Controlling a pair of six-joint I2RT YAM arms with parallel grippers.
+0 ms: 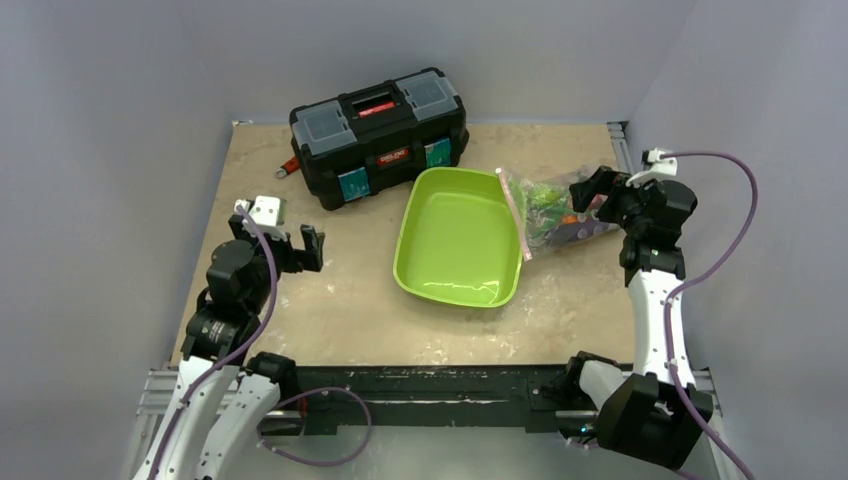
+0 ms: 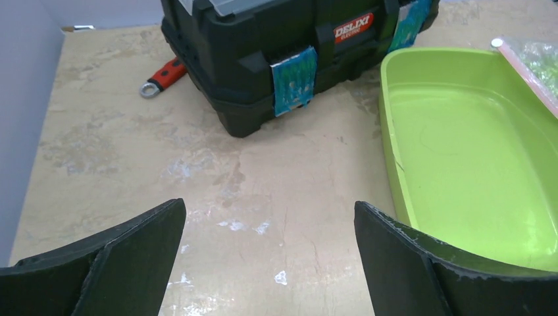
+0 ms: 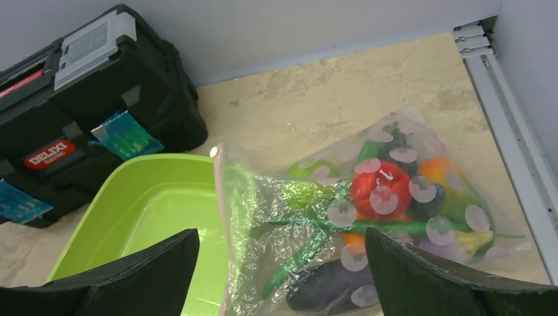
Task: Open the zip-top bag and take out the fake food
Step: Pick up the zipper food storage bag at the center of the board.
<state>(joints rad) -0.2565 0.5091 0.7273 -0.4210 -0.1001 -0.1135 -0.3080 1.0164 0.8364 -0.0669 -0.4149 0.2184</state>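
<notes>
The zip-top bag [image 1: 552,212] lies on the table right of the lime-green tray [image 1: 455,238], its pink zip strip [image 1: 513,212] resting along the tray's right rim. In the right wrist view the bag [image 3: 342,224] is full of fake food: a red tomato or pepper, green bean pods [image 3: 316,237], a purple eggplant [image 3: 329,286], an orange piece [image 3: 435,168]. My right gripper [image 3: 279,273] is open, hovering well above the bag. My left gripper [image 2: 270,257] is open and empty over bare table left of the tray [image 2: 474,151].
A black toolbox [image 1: 378,135] stands at the back, left of the tray. A red-handled wrench [image 1: 287,166] lies by its left end. The grey wall and a metal rail [image 1: 620,150] run close behind the bag on the right.
</notes>
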